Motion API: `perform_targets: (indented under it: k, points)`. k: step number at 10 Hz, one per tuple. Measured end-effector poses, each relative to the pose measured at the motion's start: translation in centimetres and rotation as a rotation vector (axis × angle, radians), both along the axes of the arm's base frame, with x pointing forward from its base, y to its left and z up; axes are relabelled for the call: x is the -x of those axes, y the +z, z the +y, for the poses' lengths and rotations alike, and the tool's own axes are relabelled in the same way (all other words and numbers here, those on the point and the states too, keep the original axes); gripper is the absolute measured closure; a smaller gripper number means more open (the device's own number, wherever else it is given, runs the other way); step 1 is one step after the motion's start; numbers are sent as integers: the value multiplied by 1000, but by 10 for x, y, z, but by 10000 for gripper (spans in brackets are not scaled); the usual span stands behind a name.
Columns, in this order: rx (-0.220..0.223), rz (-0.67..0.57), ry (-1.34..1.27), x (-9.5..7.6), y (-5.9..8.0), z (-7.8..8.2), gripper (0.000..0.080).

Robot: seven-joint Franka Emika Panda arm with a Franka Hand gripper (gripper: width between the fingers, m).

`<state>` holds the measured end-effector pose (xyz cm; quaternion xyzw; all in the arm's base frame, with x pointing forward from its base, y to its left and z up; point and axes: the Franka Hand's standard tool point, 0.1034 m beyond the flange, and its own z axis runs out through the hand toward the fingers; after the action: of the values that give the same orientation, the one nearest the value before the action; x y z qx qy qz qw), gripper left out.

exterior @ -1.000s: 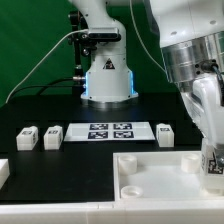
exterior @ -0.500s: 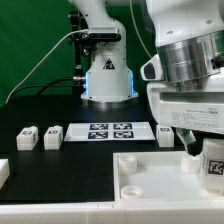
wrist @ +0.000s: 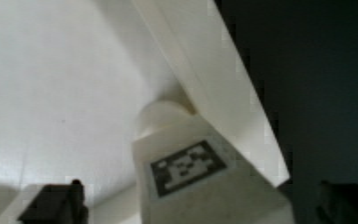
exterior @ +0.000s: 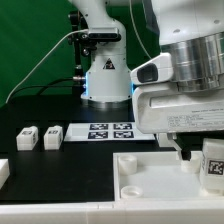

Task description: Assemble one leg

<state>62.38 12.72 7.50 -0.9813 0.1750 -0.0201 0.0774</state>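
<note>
One leg (exterior: 213,162), a small white block with a square marker, stands upright at the right corner of the large white square piece (exterior: 150,172). In the wrist view the leg (wrist: 197,165) rises toward the camera over that white piece (wrist: 51,100). My gripper (exterior: 205,160) straddles the leg. Its dark fingers (wrist: 51,205) sit wide apart at both sides, with a gap on one side, so it is open. Two more legs (exterior: 27,137) (exterior: 52,135) lie at the exterior view's left.
The marker board (exterior: 108,131) lies in the middle of the black table. Another white part (exterior: 4,171) shows at the exterior view's left edge. The arm's base (exterior: 105,75) stands behind the board. My hand fills the exterior view's right.
My hand has turned about its axis over the leg and now faces the camera broadside. It now partly hides the leg that lay at the marker board's right end.
</note>
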Motion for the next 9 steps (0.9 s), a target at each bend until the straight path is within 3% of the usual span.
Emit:
perform_targets:
  k: [3, 4, 5, 6, 9]
  points:
    - [-8, 0, -32, -1, 0, -2, 177]
    - [-27, 22, -175, 0, 0, 1, 356]
    - [-31, 46, -254, 3, -2, 0, 356]
    - [-38, 67, -355, 4, -3, -2, 492]
    - [-95, 124, -704, 2, -2, -1, 503]
